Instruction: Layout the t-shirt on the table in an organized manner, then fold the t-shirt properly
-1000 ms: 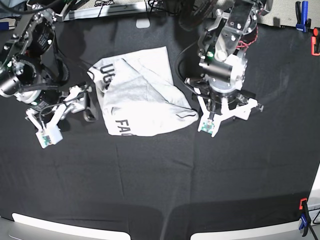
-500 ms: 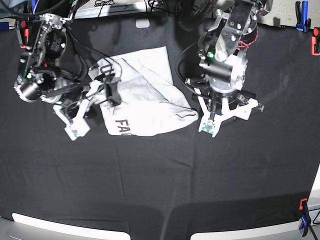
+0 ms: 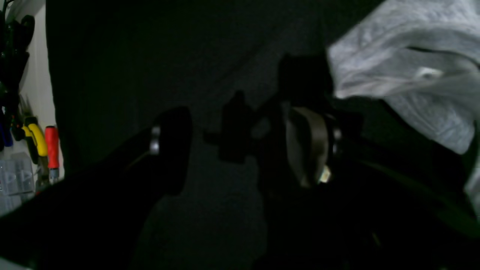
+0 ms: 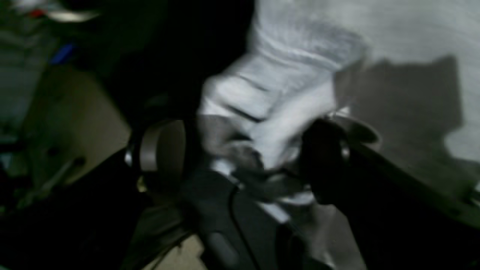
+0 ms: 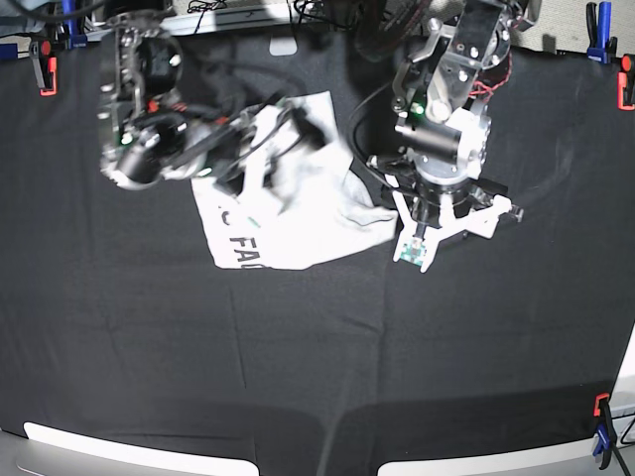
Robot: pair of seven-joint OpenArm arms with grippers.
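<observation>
The white t-shirt (image 5: 298, 233) lies crumpled on the black table (image 5: 298, 357), with the letters "FA" showing at its near left edge. My right gripper (image 5: 298, 124) is blurred above the shirt's far part. In the right wrist view a bunched fold of the t-shirt (image 4: 375, 45) fills the space between the jaws of the right gripper (image 4: 243, 153). My left gripper (image 5: 427, 233) sits just right of the shirt's right corner. In the left wrist view the left gripper (image 3: 240, 146) is open and empty over the table (image 3: 150, 56), with the shirt (image 3: 405, 67) at the upper right.
A blue clamp (image 5: 598, 20) and a red clamp (image 5: 626, 84) stand at the far right edge. Another red clamp (image 5: 45, 74) is at the far left, and one (image 5: 602, 426) at the near right. Hand tools (image 3: 37, 146) hang beyond the table edge.
My right arm swung from left of the shirt up and right across it, closing on cloth. The shirt's upper left part moved right with it. The left arm has not moved.
</observation>
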